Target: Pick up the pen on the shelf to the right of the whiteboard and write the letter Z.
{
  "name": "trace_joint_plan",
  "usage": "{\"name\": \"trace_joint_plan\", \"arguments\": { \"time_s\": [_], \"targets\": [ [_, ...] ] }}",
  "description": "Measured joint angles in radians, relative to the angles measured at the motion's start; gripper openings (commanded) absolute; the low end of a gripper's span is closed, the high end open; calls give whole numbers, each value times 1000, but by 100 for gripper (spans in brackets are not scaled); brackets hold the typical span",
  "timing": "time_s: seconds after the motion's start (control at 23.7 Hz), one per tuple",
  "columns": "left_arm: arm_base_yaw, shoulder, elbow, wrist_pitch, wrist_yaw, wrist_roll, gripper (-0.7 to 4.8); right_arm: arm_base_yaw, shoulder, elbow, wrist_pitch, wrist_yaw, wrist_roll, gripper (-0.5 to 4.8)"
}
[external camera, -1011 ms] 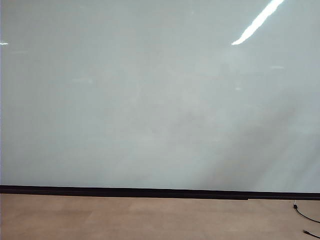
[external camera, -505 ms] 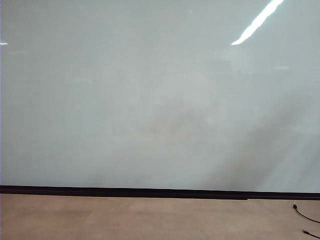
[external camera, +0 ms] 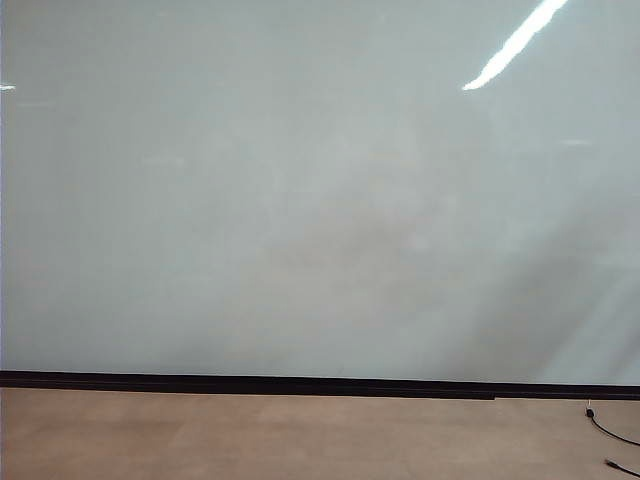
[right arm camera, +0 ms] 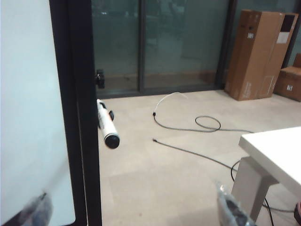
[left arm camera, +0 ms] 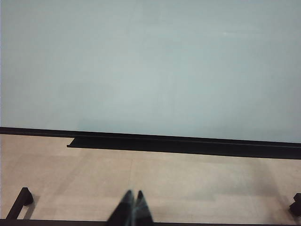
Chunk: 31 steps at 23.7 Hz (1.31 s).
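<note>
The whiteboard [external camera: 300,200] fills the exterior view, glossy and blank, with a black strip [external camera: 300,383] along its lower edge; no arm shows there. In the right wrist view the board's black side frame [right arm camera: 77,117] stands upright, and the pen [right arm camera: 107,125], white with a dark end, sticks out from behind it. My right gripper [right arm camera: 134,212] is open wide and empty, well short of the pen, with one finger [right arm camera: 37,209] in front of the board and the other [right arm camera: 230,209] over the floor. My left gripper [left arm camera: 134,207] is shut and empty, well above the floor facing the whiteboard [left arm camera: 150,66].
Cables [right arm camera: 197,125] lie on the floor beyond the pen. A white table [right arm camera: 277,150] stands close by the right gripper. Cardboard boxes [right arm camera: 261,54] and glass doors [right arm camera: 160,42] are further back. A black cable [external camera: 610,430] lies on the floor below the board.
Only the dim reflections on the whiteboard have shifted slightly; no arm or object comes into the exterior view.
</note>
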Motion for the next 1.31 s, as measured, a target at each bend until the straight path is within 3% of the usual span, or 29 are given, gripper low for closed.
{"name": "trace_joint_plan", "arguments": {
  "time_s": [0.25, 0.84, 1.31],
  "targets": [
    [0, 0, 0, 0, 0, 0, -5, -46, 175, 2, 199, -39, 21, 479],
    [0, 0, 0, 0, 0, 0, -5, -55, 325, 151, 223, -103, 30, 479],
    [0, 0, 0, 0, 0, 0, -4, -54, 595, 354, 222, -274, 45, 479]
  ]
}}
